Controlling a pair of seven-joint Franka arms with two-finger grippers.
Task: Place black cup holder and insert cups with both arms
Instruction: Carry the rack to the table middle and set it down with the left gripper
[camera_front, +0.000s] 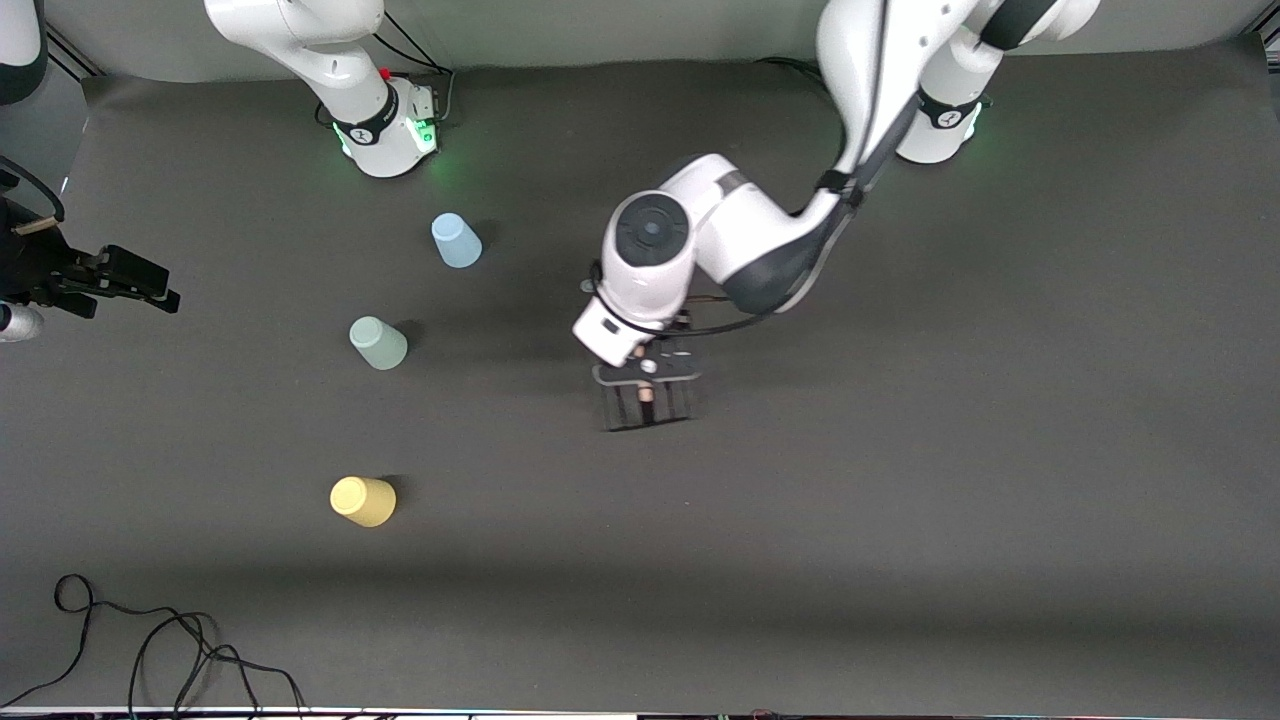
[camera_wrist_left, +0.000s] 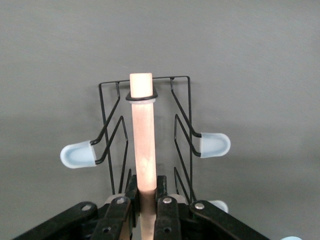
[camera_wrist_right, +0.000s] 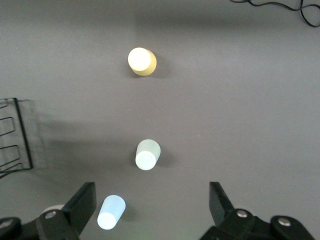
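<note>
The black cup holder (camera_front: 650, 405) is mid-table, upright, its base clear of the mat. My left gripper (camera_front: 645, 383) is over it, shut on its wooden rod handle (camera_wrist_left: 142, 135); the left wrist view shows the gripper (camera_wrist_left: 146, 187) and pale-capped prongs (camera_wrist_left: 215, 145). The light blue cup (camera_front: 457, 241), mint green cup (camera_front: 378, 343) and yellow cup (camera_front: 362, 501) stand apart toward the right arm's end. My right gripper (camera_wrist_right: 152, 200) is open, empty and high up, to the side of the blue cup (camera_wrist_right: 111, 212); the mint cup (camera_wrist_right: 148, 154) and yellow cup (camera_wrist_right: 141, 61) show in its view.
A black cable (camera_front: 150, 650) lies on the mat at the corner nearest the front camera, at the right arm's end. The right arm's black hand (camera_front: 110, 275) shows at the edge of the front view. The rack's edge (camera_wrist_right: 15, 140) shows in the right wrist view.
</note>
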